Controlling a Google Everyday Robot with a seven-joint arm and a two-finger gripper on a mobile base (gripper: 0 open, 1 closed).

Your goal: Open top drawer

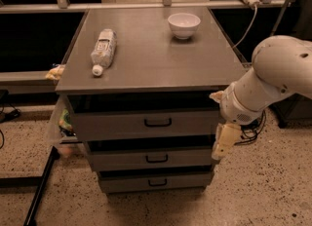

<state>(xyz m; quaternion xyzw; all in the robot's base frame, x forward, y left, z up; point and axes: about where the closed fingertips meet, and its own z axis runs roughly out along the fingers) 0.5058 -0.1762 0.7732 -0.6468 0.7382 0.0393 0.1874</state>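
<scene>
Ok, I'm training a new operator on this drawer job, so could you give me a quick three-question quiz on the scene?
1. True or false: the gripper is touching the top drawer's handle.
2. What lies on its side on the cabinet top? A) a mug B) a plastic bottle C) a can
3. How many drawer fronts are stacked under it?
Key: 1 false, the gripper hangs beside the drawer fronts' right edge in view, apart from the handle; 2 B; 3 three.
</scene>
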